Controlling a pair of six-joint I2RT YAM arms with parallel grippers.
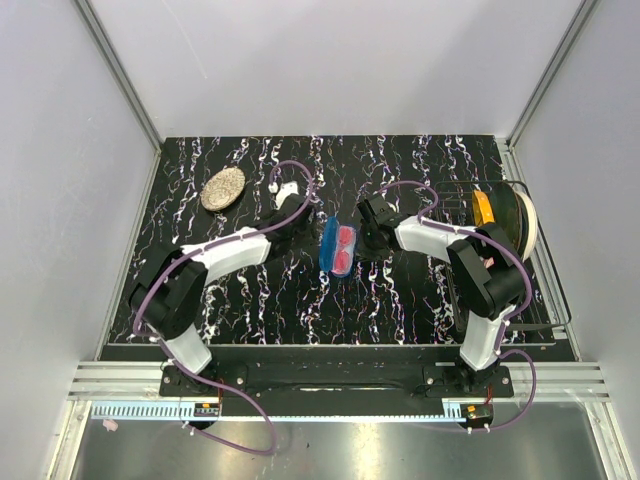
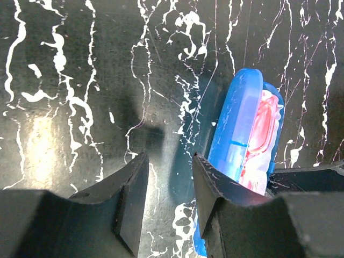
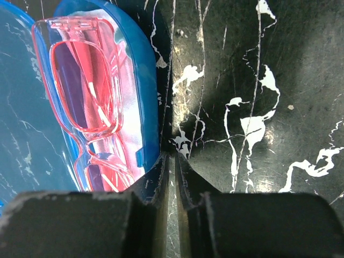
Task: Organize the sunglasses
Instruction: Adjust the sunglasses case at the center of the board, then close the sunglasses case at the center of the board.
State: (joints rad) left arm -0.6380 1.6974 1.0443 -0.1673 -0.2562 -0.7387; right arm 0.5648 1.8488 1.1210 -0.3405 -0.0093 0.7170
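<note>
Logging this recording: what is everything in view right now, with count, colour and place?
glossy blue oval hard case: one, blue, open, table centre
thin-framed pink translucent sunglasses: one pair, pink-red, lying inside the case
speckled oval object: one, beige-gold, far left
small white item: one, white, far side, unidentifiable
items in a black wire rack: several, one orange, one dark and round, one cream and round, far right edge
black white-veined table: one
left gripper: black, jaws open, left of case
right gripper: black, jaws shut, right of case
</note>
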